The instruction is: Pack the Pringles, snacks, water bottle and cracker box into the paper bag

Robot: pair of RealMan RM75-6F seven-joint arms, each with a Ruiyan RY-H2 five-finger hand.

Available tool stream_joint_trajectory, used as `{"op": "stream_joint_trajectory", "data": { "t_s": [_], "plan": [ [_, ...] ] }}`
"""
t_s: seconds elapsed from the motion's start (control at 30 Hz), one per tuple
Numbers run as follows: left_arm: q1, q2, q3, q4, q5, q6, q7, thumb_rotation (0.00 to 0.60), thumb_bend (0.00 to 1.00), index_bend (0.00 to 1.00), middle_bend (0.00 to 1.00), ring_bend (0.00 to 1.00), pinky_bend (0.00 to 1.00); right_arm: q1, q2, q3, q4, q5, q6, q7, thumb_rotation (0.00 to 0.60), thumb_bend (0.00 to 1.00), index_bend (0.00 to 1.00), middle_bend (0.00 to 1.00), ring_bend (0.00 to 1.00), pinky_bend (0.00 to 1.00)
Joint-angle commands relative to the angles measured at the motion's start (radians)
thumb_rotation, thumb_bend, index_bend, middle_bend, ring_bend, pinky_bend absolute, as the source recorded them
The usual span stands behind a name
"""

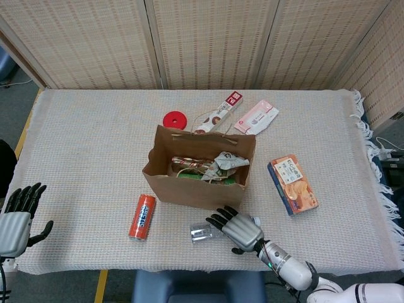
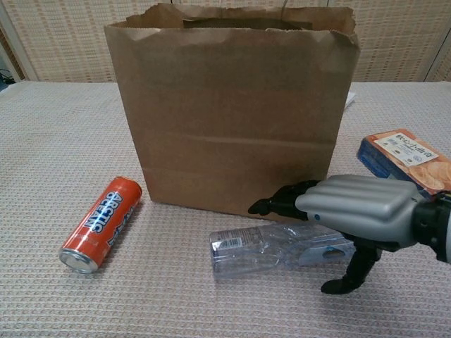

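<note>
The brown paper bag [image 1: 197, 189] [image 2: 232, 120] stands open mid-table with snack wrappers [image 1: 218, 165] inside. In front of it lies the clear water bottle [image 1: 203, 232] [image 2: 262, 248] on its side. My right hand [image 1: 238, 229] [image 2: 349, 211] hovers over the bottle's cap end, fingers spread, holding nothing. The orange drink can [image 1: 142, 216] [image 2: 102, 222] lies left of the bottle. The cracker box [image 1: 292, 184] [image 2: 403, 160] lies flat to the right of the bag. My left hand [image 1: 17, 218] rests open at the table's left front edge.
Behind the bag lie a red lid [image 1: 174, 120], a long red-and-white box [image 1: 221, 112] and a pink-and-white packet [image 1: 257, 117]. The woven cloth [image 1: 88, 151] covers the whole table, with fringe at the right edge.
</note>
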Motion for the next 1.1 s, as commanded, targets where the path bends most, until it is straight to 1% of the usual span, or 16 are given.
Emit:
{"op": "stream_joint_trajectory", "data": {
  "t_s": [0.03,0.1,0.17,0.2,0.23,0.27,0.37,0.4,0.47,0.5,0.67,0.83,0.97,1.07,1.1],
  "plan": [
    [0.0,0.001,0.0,0.001,0.001,-0.001,-0.002,0.6,0.35,0.0,0.0,0.0,0.0,0.028,-0.062,0.009,0.044,0.073,0.012,-0.058,0.6,0.09,0.0,0.08,0.01,0.07],
    [0.0,0.001,0.001,0.002,0.002,-0.001,-0.005,0.6,0.35,0.0,0.0,0.0,0.0,0.038,-0.089,0.007,0.061,0.115,0.022,-0.085,0.6,0.09,0.0,0.08,0.01,0.08],
    [-0.001,0.001,0.001,0.003,0.003,-0.001,-0.008,0.6,0.35,0.0,0.0,0.0,0.0,0.04,-0.111,0.008,0.071,0.133,0.044,-0.099,0.6,0.09,0.02,0.09,0.05,0.13],
    [-0.001,0.002,0.001,0.004,0.004,-0.001,-0.01,0.6,0.34,0.0,0.0,0.0,0.0,0.036,-0.127,0.009,0.078,0.127,0.07,-0.102,0.6,0.1,0.11,0.14,0.13,0.23],
    [-0.001,0.002,0.002,0.004,0.004,-0.001,-0.012,0.6,0.35,0.0,0.0,0.0,0.0,0.03,-0.139,0.009,0.085,0.114,0.094,-0.103,0.6,0.12,0.19,0.19,0.2,0.31],
    [-0.001,0.002,0.002,0.005,0.005,-0.001,-0.013,0.6,0.34,0.0,0.0,0.0,0.0,0.024,-0.148,0.005,0.091,0.097,0.115,-0.101,0.6,0.17,0.34,0.3,0.32,0.45],
    [-0.001,0.003,0.002,0.006,0.006,-0.002,-0.015,0.6,0.34,0.0,0.0,0.0,0.0,0.005,-0.157,-0.006,0.099,0.043,0.163,-0.074,0.6,0.27,0.59,0.49,0.53,0.67],
    [-0.001,0.003,0.002,0.006,0.006,-0.002,-0.015,0.6,0.34,0.0,0.0,0.0,0.0,-0.001,-0.154,-0.009,0.096,0.022,0.176,-0.056,0.6,0.29,0.64,0.53,0.58,0.71],
    [-0.001,0.003,0.002,0.006,0.006,-0.002,-0.014,0.6,0.34,0.0,0.0,0.0,0.0,-0.008,-0.143,-0.013,0.085,-0.004,0.187,-0.025,0.6,0.3,0.68,0.57,0.64,0.73],
    [-0.001,0.003,0.002,0.005,0.006,-0.001,-0.014,0.6,0.34,0.0,0.0,0.0,0.0,-0.012,-0.135,-0.014,0.075,-0.018,0.194,-0.007,0.6,0.3,0.68,0.58,0.65,0.73],
    [0.0,0.001,0.002,0.003,0.004,0.0,-0.007,0.6,0.34,0.0,0.0,0.0,0.0,-0.021,-0.105,-0.013,0.031,-0.085,0.226,0.046,0.6,0.31,0.7,0.59,0.65,0.73],
    [0.0,0.0,0.001,0.002,0.002,0.001,-0.002,0.6,0.35,0.0,0.0,0.0,0.0,-0.027,-0.083,0.005,-0.028,-0.142,0.259,0.117,0.6,0.31,0.7,0.59,0.65,0.73],
    [0.0,0.0,0.0,0.001,0.001,0.0,0.0,0.6,0.35,0.0,0.0,0.0,0.0,-0.025,-0.072,0.042,-0.086,-0.193,0.295,0.176,0.6,0.31,0.7,0.59,0.65,0.73],
    [0.0,0.0,0.0,0.001,0.0,0.0,0.0,0.6,0.35,0.0,0.0,0.0,0.0,-0.019,-0.058,0.09,-0.144,-0.214,0.325,0.214,0.6,0.31,0.7,0.59,0.65,0.73],
    [0.0,0.0,0.0,0.001,0.0,0.0,0.0,0.6,0.35,0.0,0.0,0.0,0.0,-0.015,-0.05,0.114,-0.164,-0.224,0.34,0.214,0.6,0.31,0.7,0.59,0.65,0.73]
  ]
}}
